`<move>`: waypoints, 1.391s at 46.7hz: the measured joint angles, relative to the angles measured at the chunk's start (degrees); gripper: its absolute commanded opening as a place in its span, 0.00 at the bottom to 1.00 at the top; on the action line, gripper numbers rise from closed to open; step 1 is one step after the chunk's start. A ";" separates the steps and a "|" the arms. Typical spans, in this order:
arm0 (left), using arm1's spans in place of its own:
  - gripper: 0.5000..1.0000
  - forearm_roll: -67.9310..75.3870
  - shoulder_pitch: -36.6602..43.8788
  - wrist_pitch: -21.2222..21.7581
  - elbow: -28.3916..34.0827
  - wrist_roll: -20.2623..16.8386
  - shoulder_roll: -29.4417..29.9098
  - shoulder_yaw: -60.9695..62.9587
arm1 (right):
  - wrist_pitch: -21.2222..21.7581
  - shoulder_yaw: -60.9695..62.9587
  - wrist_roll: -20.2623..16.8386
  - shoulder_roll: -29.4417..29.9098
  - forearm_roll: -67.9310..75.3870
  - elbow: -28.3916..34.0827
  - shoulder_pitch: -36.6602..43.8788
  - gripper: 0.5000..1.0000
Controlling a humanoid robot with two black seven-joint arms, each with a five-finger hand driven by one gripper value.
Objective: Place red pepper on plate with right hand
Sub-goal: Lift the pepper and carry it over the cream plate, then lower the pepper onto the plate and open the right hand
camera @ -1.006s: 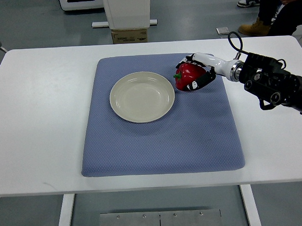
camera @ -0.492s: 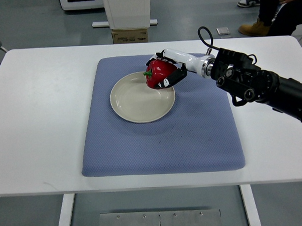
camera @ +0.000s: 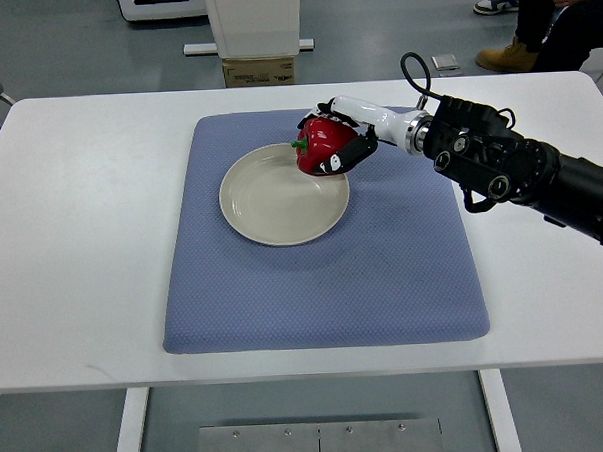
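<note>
The right hand (camera: 340,144) is out over the blue mat (camera: 322,235), its arm reaching in from the right edge of the picture, and its fingers (camera: 350,154) are wrapped tight around the red pepper (camera: 321,145). The pepper sits in that grasp at the far right rim of the cream plate (camera: 283,195), green stem pointing left, overlapping the plate's edge from this steep view; whether it touches the plate I cannot tell. The plate lies on the mat, left of the mat's middle and toward the far side, and the mat lies flat on the white worktop (camera: 81,216). Beyond the worktop, a cardboard box (camera: 260,70) stands on the grey floor, and a seated person's boot (camera: 504,55) shows at the top right corner.
</note>
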 measured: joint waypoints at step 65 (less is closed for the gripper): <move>1.00 0.01 0.01 0.00 0.00 0.00 0.00 0.00 | 0.81 3.34 -0.24 0.00 6.60 7.49 -2.24 0.00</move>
